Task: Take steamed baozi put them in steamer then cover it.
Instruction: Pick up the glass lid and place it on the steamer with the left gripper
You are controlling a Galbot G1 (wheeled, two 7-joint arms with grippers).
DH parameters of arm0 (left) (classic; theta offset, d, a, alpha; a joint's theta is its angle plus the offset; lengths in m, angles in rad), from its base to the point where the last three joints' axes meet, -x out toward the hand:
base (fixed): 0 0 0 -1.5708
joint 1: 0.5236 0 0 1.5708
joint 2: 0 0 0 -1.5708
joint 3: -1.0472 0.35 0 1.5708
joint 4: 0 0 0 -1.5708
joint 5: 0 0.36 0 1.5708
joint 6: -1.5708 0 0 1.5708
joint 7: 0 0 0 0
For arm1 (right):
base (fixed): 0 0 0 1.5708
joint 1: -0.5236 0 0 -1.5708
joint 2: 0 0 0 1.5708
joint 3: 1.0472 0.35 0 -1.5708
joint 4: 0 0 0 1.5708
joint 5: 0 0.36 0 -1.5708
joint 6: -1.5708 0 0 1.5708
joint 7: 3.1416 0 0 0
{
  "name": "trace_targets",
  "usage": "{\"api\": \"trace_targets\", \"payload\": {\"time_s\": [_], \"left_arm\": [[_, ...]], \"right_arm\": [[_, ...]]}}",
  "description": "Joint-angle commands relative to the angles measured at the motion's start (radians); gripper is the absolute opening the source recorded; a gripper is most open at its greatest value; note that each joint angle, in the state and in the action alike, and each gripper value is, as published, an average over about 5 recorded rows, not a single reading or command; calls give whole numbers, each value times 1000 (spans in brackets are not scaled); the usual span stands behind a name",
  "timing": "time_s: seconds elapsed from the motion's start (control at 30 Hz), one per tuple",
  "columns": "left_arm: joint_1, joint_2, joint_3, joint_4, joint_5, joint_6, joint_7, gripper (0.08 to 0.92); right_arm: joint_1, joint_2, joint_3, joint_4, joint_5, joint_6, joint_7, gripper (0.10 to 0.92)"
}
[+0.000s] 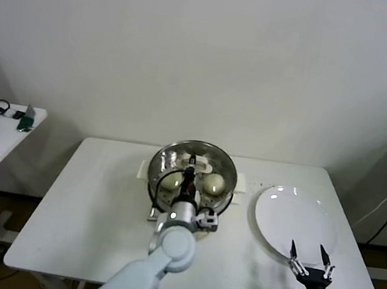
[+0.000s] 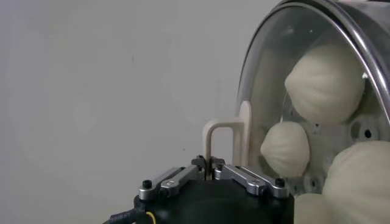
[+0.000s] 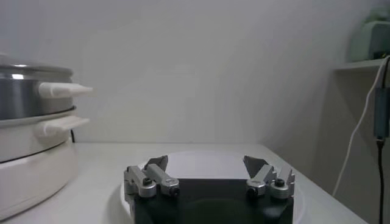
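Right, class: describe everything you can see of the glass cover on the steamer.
The cover is a round, domed lid of clear glass with a metal rim and a pale, arched handle at its centre. It sits over the steamer, and the baozi show through the glass. The left hand is shut on the handle. Whether the rim is fully seated cannot be told.

So the left arm comes up from the near edge and reaches forward to the middle of the surface, with its black-and-silver left end effector [image 2: 209, 165] pinched tight, fingers closed together. The right arm sits parked low at the near right corner, its black right end effector [image 1: 311, 258] pointing away from the robot with both dark fingertips spread wide apart, gripping nothing.
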Motion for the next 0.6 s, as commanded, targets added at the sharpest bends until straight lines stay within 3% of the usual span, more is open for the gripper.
{"api": "trace_targets", "payload": {"time_s": [0.03,0.37,0.6], "left_arm": [[1,8,-8,6,1,40,3,133],[-12,23,0,-15,-30,44,7,138],[-15,38,12,-52,-72,46,8,302]], "right_arm": [[-1,2,0,-2,-2,3,-1,823],[-2,2,0,2,-2,2,-2,823],[1,0,-2,7,-2,-7,-3,823]]}}
